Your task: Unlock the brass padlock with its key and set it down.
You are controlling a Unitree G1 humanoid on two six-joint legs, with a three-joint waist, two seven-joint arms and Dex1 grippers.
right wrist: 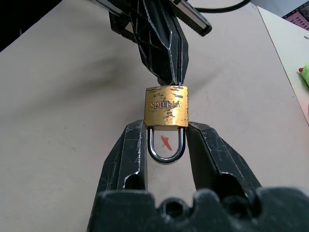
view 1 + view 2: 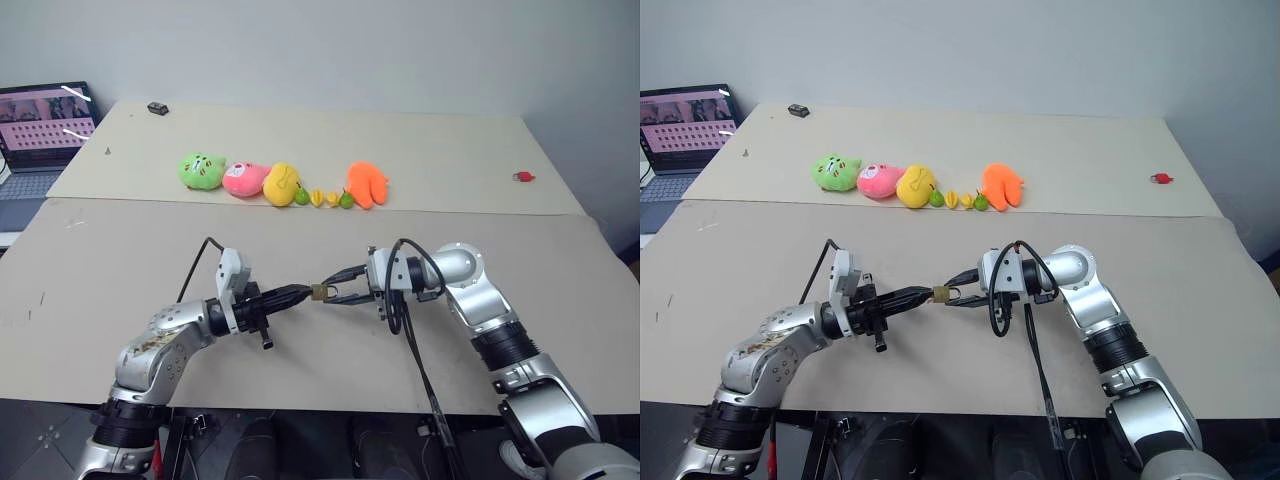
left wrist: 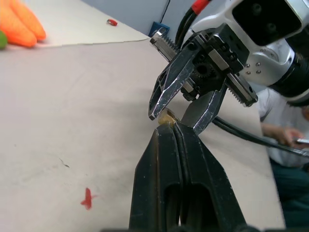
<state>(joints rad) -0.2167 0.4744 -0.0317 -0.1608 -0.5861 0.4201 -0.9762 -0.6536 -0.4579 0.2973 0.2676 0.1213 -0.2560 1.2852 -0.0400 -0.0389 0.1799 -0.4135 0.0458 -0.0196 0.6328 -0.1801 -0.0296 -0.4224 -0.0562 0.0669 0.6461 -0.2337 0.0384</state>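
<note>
Two beige tables [image 2: 300, 250] are filling the frame, a row of plush toys [image 2: 280, 182] lying across the upper middle of the head view. Below centre, the robot's two arms are meeting above the near table. The right gripper [image 1: 165, 137] is clamping the brass padlock [image 1: 166, 107] by its lower corners, shackle pointing back into the jaws, apparently steadying the body so its keyhole end faces the other arm. The left gripper [image 1: 172, 77], fingers pressed shut, is touching that far face; the key itself is hidden between the tips, presumably seated in the lock. The shackle is looking closed, so the unlocking turn seems unfinished.
</note>
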